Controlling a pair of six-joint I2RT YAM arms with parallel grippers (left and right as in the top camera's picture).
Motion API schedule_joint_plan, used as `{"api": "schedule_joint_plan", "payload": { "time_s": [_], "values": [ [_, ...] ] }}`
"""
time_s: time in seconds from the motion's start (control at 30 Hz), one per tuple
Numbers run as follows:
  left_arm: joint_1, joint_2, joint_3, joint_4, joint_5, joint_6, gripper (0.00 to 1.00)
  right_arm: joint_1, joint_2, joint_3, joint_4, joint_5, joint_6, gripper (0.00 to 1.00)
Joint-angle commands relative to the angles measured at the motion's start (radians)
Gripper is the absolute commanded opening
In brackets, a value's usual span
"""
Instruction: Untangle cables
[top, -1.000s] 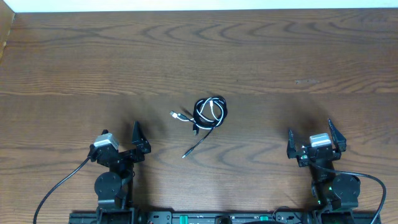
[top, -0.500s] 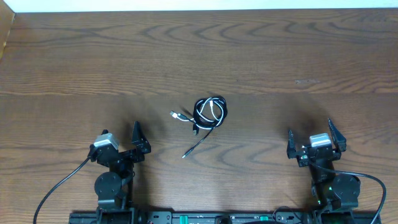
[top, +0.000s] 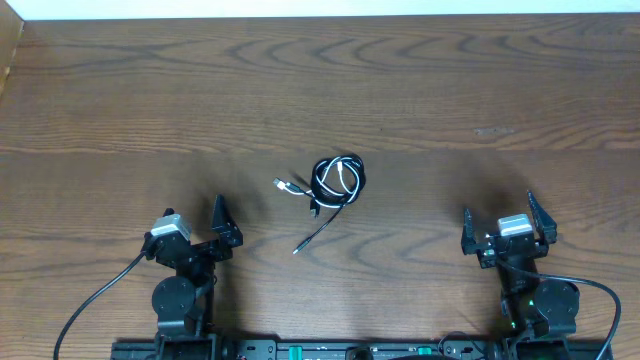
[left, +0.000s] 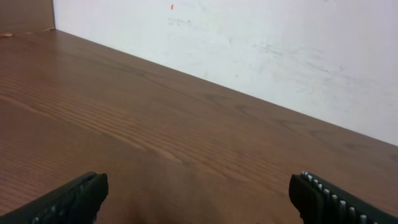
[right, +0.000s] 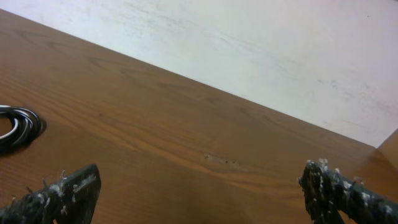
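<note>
Your cables lie near the middle of the table, the black and the white cord wound together in one small loop. A white plug sticks out just left of the loop. A black tail runs from the loop's lower edge down and to the left, ending loose on the wood. The cables rest flat and touch neither arm.

Your left gripper sits at the near left, well apart from the cables, its jaws spread wide and holding nothing. In its wrist view the two fingertips sit at the bottom corners with wood between them, and the cables are out of frame. Your right gripper sits at the near right, also well apart from the cables, jaws just as wide and empty. In the right wrist view you catch only an edge of the loop at the far left of the frame.

Between each gripper and the cables you see plain wood grain. The white plug is the part nearest your left gripper. A faint scuff marks the table beyond the right gripper, away from the cables. A white wall closes the table's far edge. Thick black wires trail from the arm bases at the near edge, behind the grippers.
</note>
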Motion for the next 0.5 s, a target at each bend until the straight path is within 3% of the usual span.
{"api": "schedule_joint_plan", "payload": {
  "time_s": [0.0,0.2,0.47],
  "values": [
    [0.003,0.002,-0.018,-0.040,-0.010,0.013,0.98,-0.002,-0.008,-0.001,-0.004,0.002,0.014,0.99],
    [0.003,0.002,-0.017,-0.036,0.004,0.013,0.98,-0.002,-0.008,-0.001,0.002,-0.044,0.082,0.99],
    [0.003,0.002,0.154,-0.051,0.202,0.013,0.98,-0.002,-0.008,0.031,0.066,-0.217,0.179,0.99]
  ]
}}
